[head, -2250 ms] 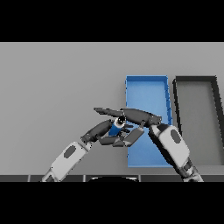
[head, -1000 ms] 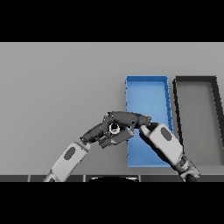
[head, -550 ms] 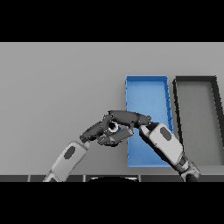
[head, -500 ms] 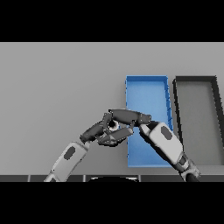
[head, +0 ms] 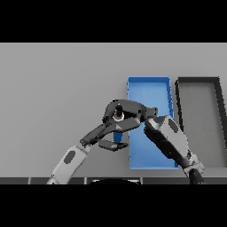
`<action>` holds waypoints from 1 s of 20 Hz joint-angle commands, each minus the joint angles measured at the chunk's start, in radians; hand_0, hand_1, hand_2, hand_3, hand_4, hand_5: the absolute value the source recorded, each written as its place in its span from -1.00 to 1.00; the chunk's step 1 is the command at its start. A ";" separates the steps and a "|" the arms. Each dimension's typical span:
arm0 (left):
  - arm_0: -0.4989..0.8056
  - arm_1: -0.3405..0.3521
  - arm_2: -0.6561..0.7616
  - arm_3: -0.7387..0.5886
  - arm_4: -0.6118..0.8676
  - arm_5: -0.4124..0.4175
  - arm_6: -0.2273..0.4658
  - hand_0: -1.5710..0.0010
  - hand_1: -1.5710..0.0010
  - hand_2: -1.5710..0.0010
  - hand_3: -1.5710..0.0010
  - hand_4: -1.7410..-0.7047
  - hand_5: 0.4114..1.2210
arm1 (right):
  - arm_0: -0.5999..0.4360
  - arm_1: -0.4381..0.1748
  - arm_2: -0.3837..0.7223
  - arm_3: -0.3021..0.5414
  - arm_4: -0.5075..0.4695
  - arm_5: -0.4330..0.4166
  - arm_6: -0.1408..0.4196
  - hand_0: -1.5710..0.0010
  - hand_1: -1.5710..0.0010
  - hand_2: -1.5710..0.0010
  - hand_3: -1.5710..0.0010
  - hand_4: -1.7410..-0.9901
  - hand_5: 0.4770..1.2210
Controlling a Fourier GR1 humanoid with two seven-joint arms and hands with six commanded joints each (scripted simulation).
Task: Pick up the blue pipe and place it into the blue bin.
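So the short blue pipe (head: pixel 118 135) is sitting a bit below the centre of the frame, just off the left wall of the blue rectangular bin (head: pixel 149 86). You only get a small sliver of blue from it, plus a pale round end (head: pixel 119 117) showing between the dark fingers higher up. I can't tell you whether that pale end is part of the pipe or part of a hand, since the fingers cover most of it.

Your right hand (head: pixel 128 111) comes in from the lower right, its white and grey forearm lying across the lower half of the bin, and its dark fingers are curled around the top of the pipe. Your left hand (head: pixel 106 133) comes up from the lower left edge and meets it at the same spot. Its fingers run up against the pipe and its thumb sticks out below, pointing right toward the bin wall, so it looks like it's let go of the pipe. The two hands are touching or overlapping there, and it's hard to separate them.

The pipe is outside the bin, near its left edge, not inside it.

Right of the blue bin, just beside it, there's a dark grey rectangular bin (head: pixel 197 81). Everything sits on the plain grey table (head: pixel 57 84).
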 commanded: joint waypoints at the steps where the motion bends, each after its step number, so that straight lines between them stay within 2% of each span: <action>1: 0.006 0.005 0.002 0.006 -0.006 0.004 0.001 0.99 0.99 0.99 0.99 0.58 -0.76 | -0.033 -0.022 -0.014 -0.012 -0.030 -0.023 0.014 -1.00 -1.00 -1.00 -1.00 -0.33 1.00; 3: 0.021 0.010 -0.007 -0.025 0.000 -0.002 -0.002 0.99 0.99 0.99 0.99 0.57 -0.79 | -0.141 -0.053 -0.057 0.026 -0.089 -0.044 0.009 -1.00 -1.00 -1.00 -1.00 -0.34 1.00; 6: 0.003 0.009 -0.002 -0.024 0.001 -0.002 0.017 1.00 1.00 1.00 1.00 0.58 -0.81 | -0.257 -0.093 -0.111 0.095 -0.126 -0.026 -0.040 -1.00 -1.00 -1.00 -1.00 -0.35 1.00; 9: 0.008 0.023 -0.003 -0.035 -0.010 0.000 0.012 1.00 1.00 1.00 1.00 0.60 -0.82 | -0.339 -0.138 -0.163 0.201 -0.090 -0.114 -0.078 -1.00 -1.00 -1.00 -1.00 -0.35 1.00; 11: -0.001 0.022 0.002 -0.032 -0.014 0.005 0.022 1.00 1.00 1.00 1.00 0.63 -0.81 | -0.377 -0.175 -0.189 0.297 -0.051 -0.157 -0.081 -1.00 -1.00 -1.00 -1.00 -0.35 1.00; 13: -0.001 0.026 0.005 -0.030 -0.007 -0.002 0.015 1.00 1.00 1.00 1.00 0.64 -0.82 | -0.392 -0.192 -0.192 0.414 0.004 -0.131 -0.093 -1.00 -1.00 -1.00 -1.00 -0.35 1.00; 17: 0.002 0.024 0.003 -0.035 -0.016 0.006 0.011 1.00 1.00 1.00 1.00 0.66 -0.83 | -0.340 -0.221 -0.211 0.586 0.053 -0.120 -0.107 -1.00 -1.00 -1.00 -1.00 -0.35 1.00; 20: 0.014 0.039 0.008 -0.033 -0.016 0.001 -0.007 1.00 1.00 1.00 1.00 0.67 -0.83 | -0.266 -0.219 -0.186 0.658 0.110 -0.146 -0.093 -1.00 -1.00 -1.00 -1.00 -0.35 1.00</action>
